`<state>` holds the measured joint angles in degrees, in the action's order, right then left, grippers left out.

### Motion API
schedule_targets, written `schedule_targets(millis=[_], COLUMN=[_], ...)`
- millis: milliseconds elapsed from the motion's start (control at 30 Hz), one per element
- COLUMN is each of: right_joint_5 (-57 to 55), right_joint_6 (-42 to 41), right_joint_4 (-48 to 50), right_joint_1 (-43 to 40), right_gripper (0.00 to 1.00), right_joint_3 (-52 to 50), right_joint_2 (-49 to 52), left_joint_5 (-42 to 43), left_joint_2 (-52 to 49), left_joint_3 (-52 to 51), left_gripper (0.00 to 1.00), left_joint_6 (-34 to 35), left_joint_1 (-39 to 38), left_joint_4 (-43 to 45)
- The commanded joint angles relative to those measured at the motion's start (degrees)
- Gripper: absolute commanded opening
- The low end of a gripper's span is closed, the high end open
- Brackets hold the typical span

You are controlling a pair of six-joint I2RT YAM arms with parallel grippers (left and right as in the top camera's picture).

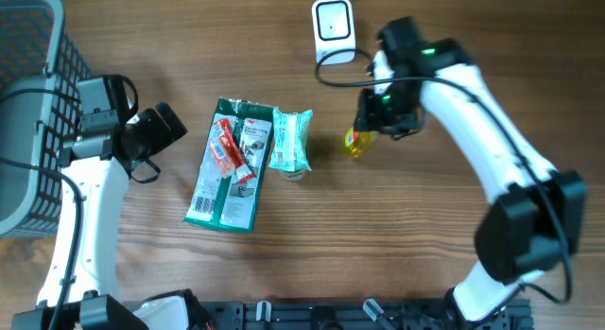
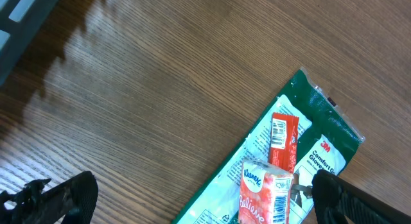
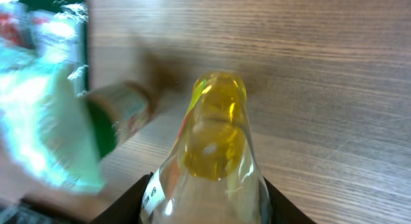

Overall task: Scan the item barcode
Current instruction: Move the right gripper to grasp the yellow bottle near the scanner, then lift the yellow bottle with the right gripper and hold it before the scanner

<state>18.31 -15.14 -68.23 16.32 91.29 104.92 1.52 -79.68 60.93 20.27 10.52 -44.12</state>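
Observation:
A white barcode scanner (image 1: 333,27) stands at the back of the table. My right gripper (image 1: 375,114) is shut on a clear bottle with a yellow cap (image 1: 354,141), in front of the scanner. In the right wrist view the bottle (image 3: 215,140) fills the gap between the black fingers (image 3: 125,208) and points away over the wood. My left gripper (image 1: 156,130) stands open left of a green glove package (image 1: 229,169). In the left wrist view its jaws (image 2: 205,198) are spread wide, and beyond them is a red tissue pack (image 2: 264,192) that lies on the package (image 2: 321,140).
A teal pouch (image 1: 291,139) lies beside the green package with a small green-lidded jar (image 3: 122,115) under its near end, close to the bottle. A dark mesh basket (image 1: 28,103) stands at the left edge. The scanner's cable (image 1: 340,79) runs across the wood.

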Motion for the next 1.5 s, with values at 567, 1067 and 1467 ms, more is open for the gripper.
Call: schedule_targets(millis=[567, 1067, 1467], right_joint_5=[60.8, 73.2, 64.9], right_joint_6=[32.4, 37.5, 35.5], right_joint_4=[-11.8, -11.3, -10.8], right_joint_1=[-12.2, -9.7, -9.7], right_gripper=[0.08, 0.04, 0.04], right_joint_3=[1.9, 1.9, 1.9], right_joint_2=[-13.4, -13.9, -13.9], left_joint_5=[-0.5, -0.5, -0.5], left_joint_2=[-0.4, -0.4, -0.4], left_joint_3=[0.2, 0.2, 0.2], left_gripper=[1.00, 1.00, 1.00], left_joint_6=[-0.1, -0.1, -0.1], left_joint_1=[0.2, 0.2, 0.2], left_joint_4=[0.1, 0.1, 0.1])
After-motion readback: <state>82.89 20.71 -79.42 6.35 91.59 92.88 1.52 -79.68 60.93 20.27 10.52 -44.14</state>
